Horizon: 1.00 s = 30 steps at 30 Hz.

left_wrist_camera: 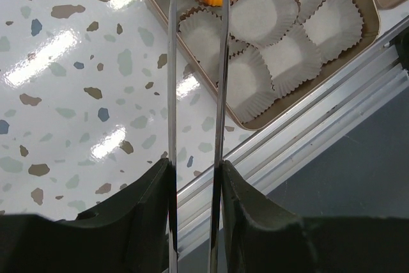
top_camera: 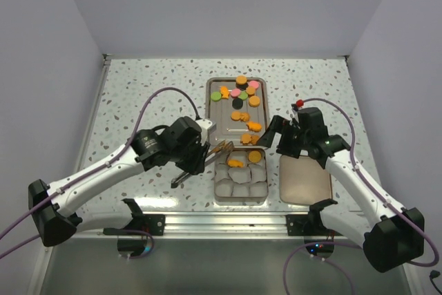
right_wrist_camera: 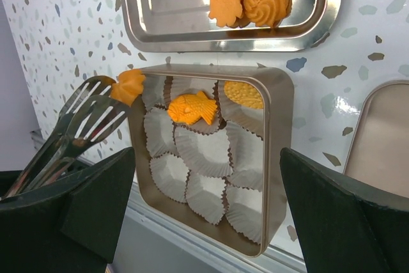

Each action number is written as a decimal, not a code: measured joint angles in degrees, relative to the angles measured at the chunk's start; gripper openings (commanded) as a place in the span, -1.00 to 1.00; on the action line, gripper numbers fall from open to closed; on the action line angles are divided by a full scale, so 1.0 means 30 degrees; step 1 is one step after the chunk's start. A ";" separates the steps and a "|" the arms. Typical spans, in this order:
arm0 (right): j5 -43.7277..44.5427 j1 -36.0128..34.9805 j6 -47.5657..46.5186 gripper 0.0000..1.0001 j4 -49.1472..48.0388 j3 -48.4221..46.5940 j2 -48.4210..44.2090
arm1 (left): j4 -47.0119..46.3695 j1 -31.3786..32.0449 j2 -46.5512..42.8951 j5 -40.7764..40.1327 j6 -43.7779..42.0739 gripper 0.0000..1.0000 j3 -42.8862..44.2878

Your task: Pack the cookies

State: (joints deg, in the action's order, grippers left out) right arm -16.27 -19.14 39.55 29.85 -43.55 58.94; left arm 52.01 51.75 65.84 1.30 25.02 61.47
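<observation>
Currently on hand:

- Left gripper (left_wrist_camera: 195,180): my fingers are narrowed on the tongs (left_wrist_camera: 171,62), squeezing the blades so the tips pinch one orange cookie (right_wrist_camera: 130,85) at the corner of the tin (right_wrist_camera: 285,158).
- Left arm: reached forward, with the wrist turned in toward the tin.
- Right gripper (right_wrist_camera: 208,222): fingers spread wide and holding nothing, poised above the tin's far right corner, likely ready to steady it.
- Packed in the paper cups (right_wrist_camera: 203,153): a fish-shaped cookie (right_wrist_camera: 190,108) and a round cookie (right_wrist_camera: 243,94).
- Remaining cookies (top_camera: 238,94): on the tray (right_wrist_camera: 332,11) beyond the tin.

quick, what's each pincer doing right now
left pincer: shut on the tongs, orange cookie at their tip
right pincer: open, empty
</observation>
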 measured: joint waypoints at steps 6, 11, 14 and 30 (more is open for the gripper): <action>0.0000 0.0000 0.0044 0.97 -0.0080 0.0488 0.0000 | 0.0350 0.0029 -0.0510 -0.0022 0.0044 -0.74 -0.0270; 0.0000 0.0000 0.0044 0.97 -0.0029 0.0597 -0.0007 | 0.0466 0.0036 -0.0597 -0.0073 0.0175 -0.73 -0.0568; 0.0007 0.0000 0.0044 0.97 -0.0029 0.0597 -0.0007 | 0.0576 0.0051 -0.0597 -0.0124 0.0284 -0.71 -0.0714; 0.0007 0.0000 0.0036 0.97 -0.0044 0.0597 0.0117 | 0.0903 0.0131 -0.0517 -0.0721 0.0313 -0.17 -0.0750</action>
State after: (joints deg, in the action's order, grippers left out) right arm -16.25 -19.14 39.66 29.71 -41.76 59.29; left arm 54.72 52.14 64.29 -0.86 25.96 59.22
